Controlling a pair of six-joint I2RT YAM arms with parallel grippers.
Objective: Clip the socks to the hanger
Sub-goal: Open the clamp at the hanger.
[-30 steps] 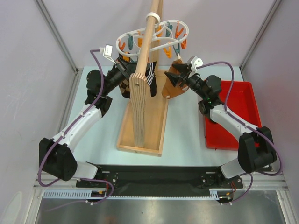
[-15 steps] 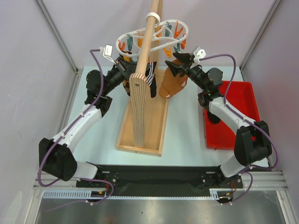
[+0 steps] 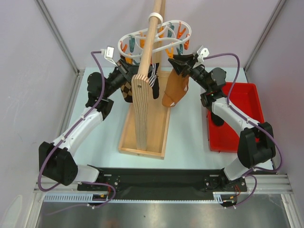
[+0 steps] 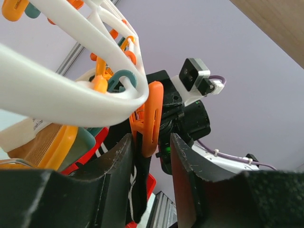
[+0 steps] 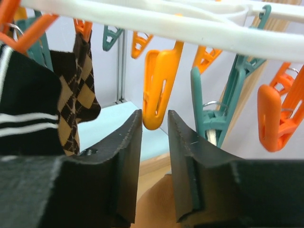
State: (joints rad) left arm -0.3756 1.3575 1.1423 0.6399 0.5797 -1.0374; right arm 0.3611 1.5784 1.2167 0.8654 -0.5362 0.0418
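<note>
The white hanger [image 3: 176,24] hangs on the wooden pole, its orange and teal pegs dangling. The argyle sock [image 3: 126,90] and the black striped sock [image 3: 153,76] hang at its left side. My left gripper [image 3: 129,66] is open there; in the left wrist view [image 4: 151,140] an orange peg [image 4: 153,114] holding the striped sock [image 4: 137,194] sits between the jaws, against the left finger. The tan sock [image 3: 175,90] hangs straight down below my right gripper [image 3: 174,64], its top hidden. In the right wrist view my right gripper [image 5: 154,116] is open round the tip of an orange peg [image 5: 156,90].
The wooden stand [image 3: 142,102] rises from a wooden base [image 3: 159,137] between the arms, its pole [image 3: 153,33] carrying the hanger. A red tray [image 3: 240,111] lies at the right under the right arm. A teal peg [image 5: 213,118] hangs just right of the right fingers.
My right gripper has risen up to the hanger's pegs. The tan sock hangs much as before. The left arm has not moved.
</note>
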